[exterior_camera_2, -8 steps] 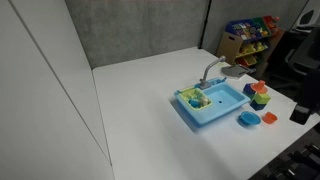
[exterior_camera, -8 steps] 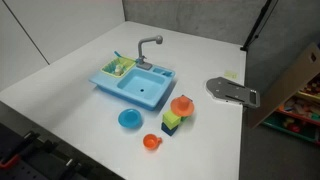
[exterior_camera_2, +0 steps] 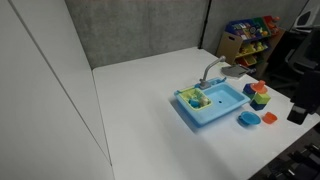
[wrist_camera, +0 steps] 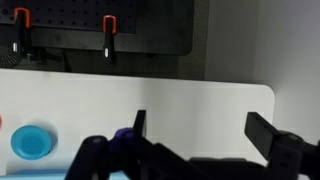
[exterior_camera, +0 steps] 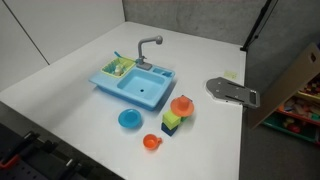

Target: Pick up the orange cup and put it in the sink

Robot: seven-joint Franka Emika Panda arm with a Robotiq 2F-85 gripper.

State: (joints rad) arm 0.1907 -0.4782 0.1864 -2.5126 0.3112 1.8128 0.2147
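Observation:
The orange cup (exterior_camera: 151, 142) is a very small reddish-orange cup standing on the white table near its front edge, in front of the blue round dish (exterior_camera: 129, 119). It also shows in an exterior view (exterior_camera_2: 268, 118). The light-blue sink (exterior_camera: 135, 86) with a grey faucet sits mid-table and shows in both exterior views (exterior_camera_2: 212, 104). In the wrist view my gripper (wrist_camera: 205, 130) is open and empty above bare table. The blue dish (wrist_camera: 30, 142) lies at its lower left. The arm shows at the right edge of the second exterior view.
A paler-orange round piece (exterior_camera: 181, 105) sits on a green-yellow stack (exterior_camera: 172, 123) right of the sink. A grey flat fixture (exterior_camera: 232, 91) lies near the table's right edge. A dark pegboard with red clamps (wrist_camera: 108, 24) stands beyond the table.

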